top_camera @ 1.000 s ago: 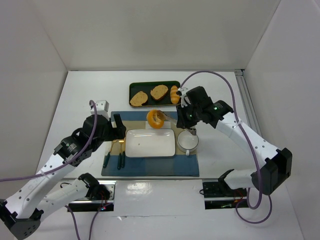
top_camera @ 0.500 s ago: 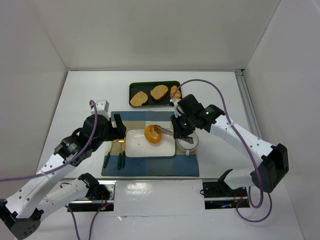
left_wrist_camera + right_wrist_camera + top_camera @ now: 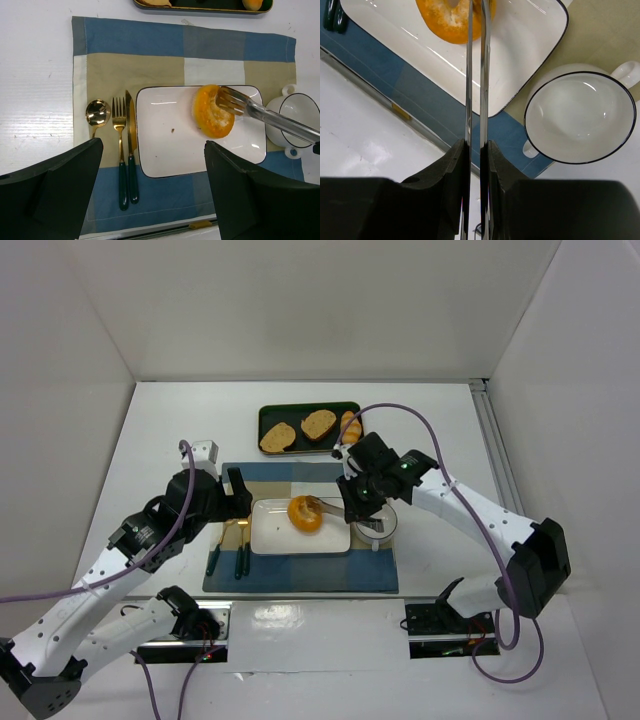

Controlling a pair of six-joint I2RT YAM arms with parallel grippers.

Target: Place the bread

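Note:
The bread [image 3: 304, 514] is a golden-orange ring, tilted over the right half of the white rectangular plate [image 3: 275, 535]. Metal tongs [image 3: 335, 508] pinch its rim. My right gripper [image 3: 358, 502] is shut on the tongs' handles, just right of the plate. In the right wrist view the gripper [image 3: 475, 145] clamps the tongs [image 3: 475, 75], which reach to the bread [image 3: 451, 20] above the plate [image 3: 520, 55]. My left gripper [image 3: 237, 490] is open and empty, left of the plate. Its view shows the bread [image 3: 214, 112], the tongs [image 3: 270, 116] and the plate [image 3: 165, 145].
A white cup [image 3: 377, 522] stands right of the plate, under my right wrist. A spoon, fork and knife [image 3: 228, 550] lie left of the plate on the checked placemat [image 3: 300, 580]. A dark tray [image 3: 300, 410] behind holds two toast slices [image 3: 278, 436] and a small roll [image 3: 349, 426].
My right arm has carried the bread in the tongs from behind the plate toward me and left, and it is now lower over the plate. The left arm has not moved.

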